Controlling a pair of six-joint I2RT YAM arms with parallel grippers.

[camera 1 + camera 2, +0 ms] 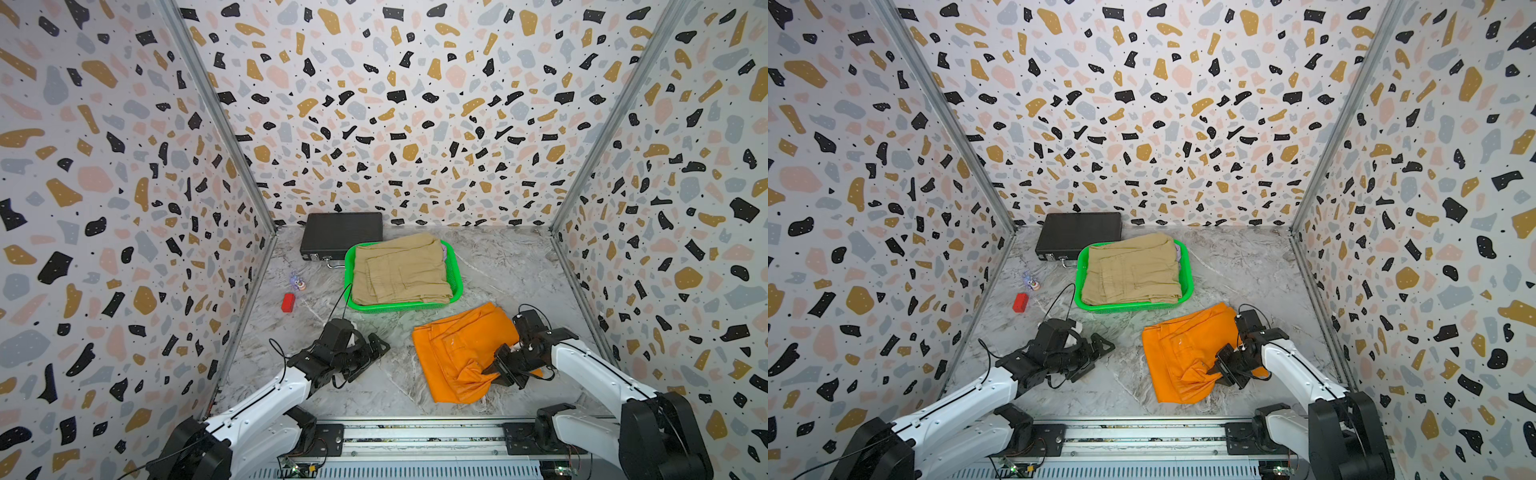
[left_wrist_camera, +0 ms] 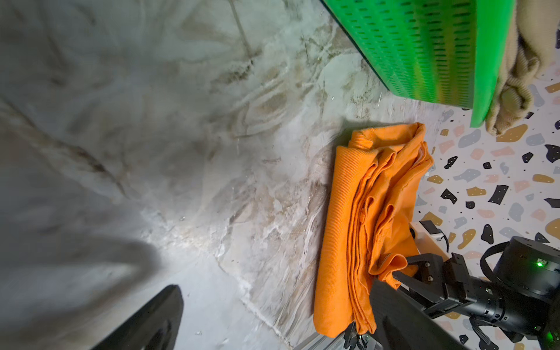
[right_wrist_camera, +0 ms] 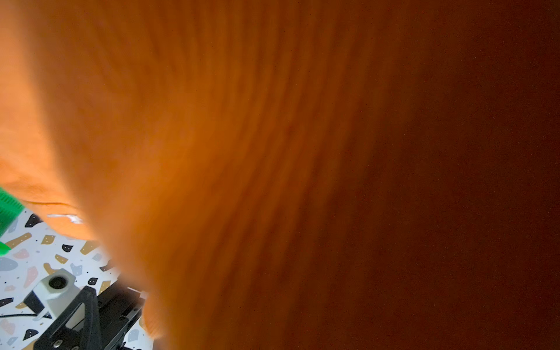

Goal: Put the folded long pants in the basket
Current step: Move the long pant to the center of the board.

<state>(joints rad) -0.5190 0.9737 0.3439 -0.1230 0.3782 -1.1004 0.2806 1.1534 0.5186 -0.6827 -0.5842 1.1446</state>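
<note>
The orange pants (image 1: 453, 353) lie folded on the marble table (image 1: 498, 270). Their near edge is bunched between the almost closed jaws of the right gripper (image 1: 492, 370), which pinches that fold. Beyond this gripper and to its left, the green basket (image 1: 399, 308) holds the khaki pants (image 1: 401, 270). The left gripper (image 1: 371, 358) gapes wide and empty, away from the orange cloth. The left wrist view shows the stacked folds edge-on, while the right wrist view shows mostly blurred orange.

The khaki pants (image 1: 401, 270) lie folded, filling the green basket (image 1: 395, 306). The orange pants (image 1: 457, 353) lie near it, one corner bunched in my right gripper (image 1: 492, 371).
</note>
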